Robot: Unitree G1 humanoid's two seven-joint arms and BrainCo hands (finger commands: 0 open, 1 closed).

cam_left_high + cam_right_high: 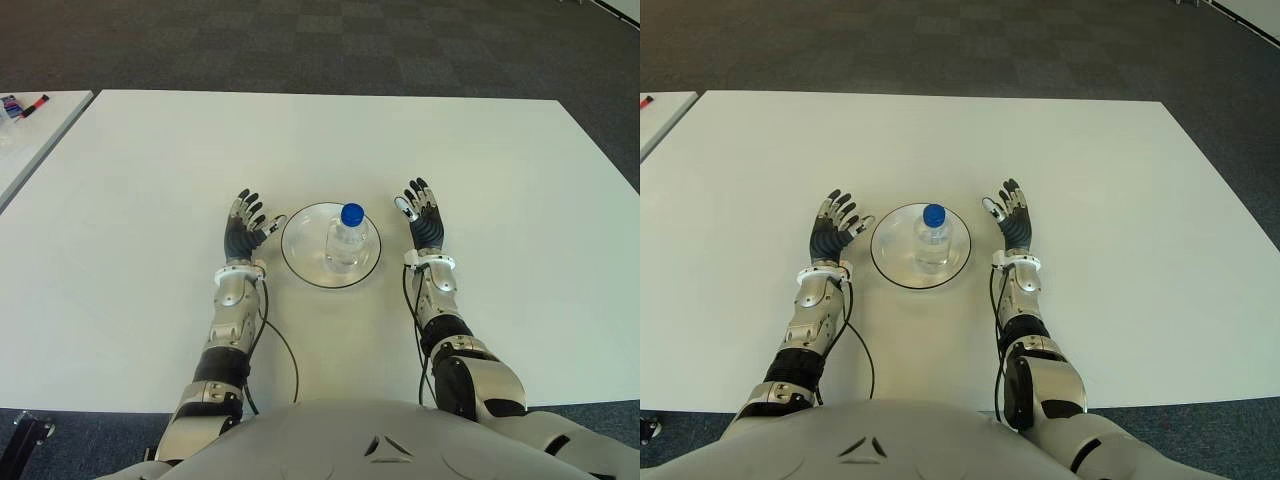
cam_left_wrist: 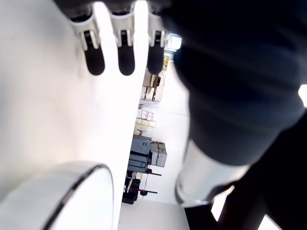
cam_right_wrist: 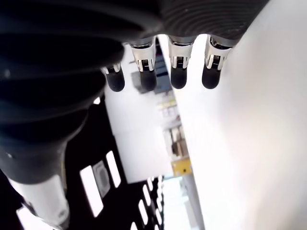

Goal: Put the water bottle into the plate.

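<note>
Bottle: I see the clear blue-capped plastic water bottle [image 1: 346,238] upright in the round white plate [image 1: 300,262], frame centre.
Left hand [image 1: 243,226]: fingers wide, empty, left of plate.
Right hand [image 1: 423,218]: fingers wide, empty, right of plate.

A: Left wrist camera, what's visible?
B: Left hand [image 2: 225,81] close up, dark palm; three fingertips [image 2: 125,60] extended over white table [image 2: 43,115], holding nothing.
A: Anything else?
B: Plate [image 2: 72,191] rim, dark-edged, near the hand.

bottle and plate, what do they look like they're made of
The small clear water bottle with a blue cap looks like thin transparent plastic: the plate shows through it. The round white plate with a dark rim looks like glazed ceramic or glossy plastic, judging by its sheen; I cannot tell which.
</note>
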